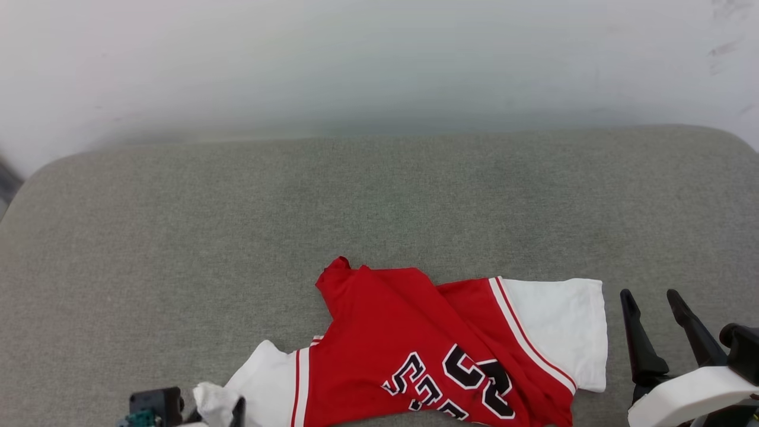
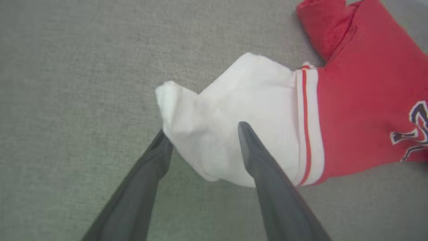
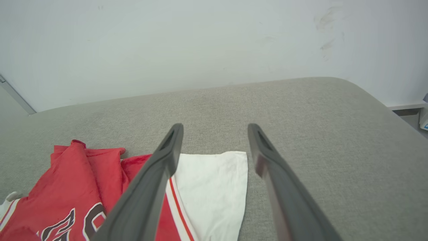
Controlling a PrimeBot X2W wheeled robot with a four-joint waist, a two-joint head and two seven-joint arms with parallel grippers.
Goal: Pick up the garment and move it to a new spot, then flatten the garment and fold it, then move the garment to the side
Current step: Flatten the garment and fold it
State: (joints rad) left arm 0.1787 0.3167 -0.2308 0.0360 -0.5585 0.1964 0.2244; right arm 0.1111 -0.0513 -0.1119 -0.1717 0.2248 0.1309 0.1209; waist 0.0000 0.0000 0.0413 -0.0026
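Observation:
The garment (image 1: 391, 332), a red jersey with black lettering, lies crumpled at the near middle of a grey padded surface (image 1: 237, 237). Its right white sleeve (image 1: 563, 326) is spread flat. Its left white sleeve (image 2: 234, 110) is bunched up. My left gripper (image 2: 204, 132) is open and straddles that bunched sleeve, one finger resting over the cloth and the other at its edge; it also sits at the bottom left of the head view (image 1: 201, 409). My right gripper (image 1: 650, 296) is open just right of the right sleeve, above the surface, holding nothing (image 3: 215, 129).
A white wall (image 1: 379, 59) rises behind the padded surface, whose far corners are rounded. Bare grey padding stretches beyond and to the left of the garment. Past the surface's right edge is a pale ledge (image 3: 406, 106).

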